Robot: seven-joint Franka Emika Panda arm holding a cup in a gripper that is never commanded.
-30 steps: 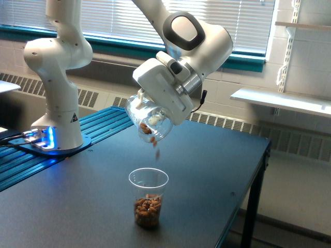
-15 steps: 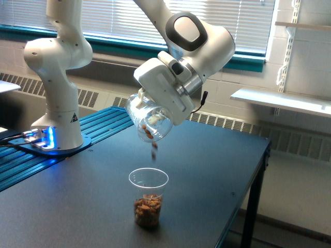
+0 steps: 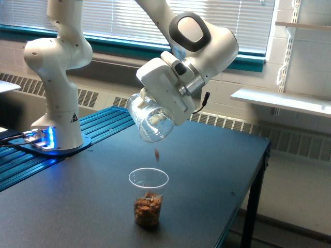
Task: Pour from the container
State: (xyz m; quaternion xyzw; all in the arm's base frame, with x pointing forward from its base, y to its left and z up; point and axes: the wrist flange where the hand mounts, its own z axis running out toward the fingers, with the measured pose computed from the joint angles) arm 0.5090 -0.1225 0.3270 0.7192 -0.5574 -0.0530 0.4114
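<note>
While the gripper (image 3: 155, 114) clamps the clear plastic jar (image 3: 150, 122) in mid-air above the dark table (image 3: 207, 170), the jar is tipped steeply, its long axis slanting and its mouth aimed down toward the clear disposable cup (image 3: 148, 197) below. One brown piece (image 3: 156, 153) hangs between them; the cup holds brown pieces.

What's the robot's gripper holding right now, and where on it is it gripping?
The gripper holds the clear container, tipped mouth-down above the cup. It grips the container's upper side; the exact contact is hidden.
</note>
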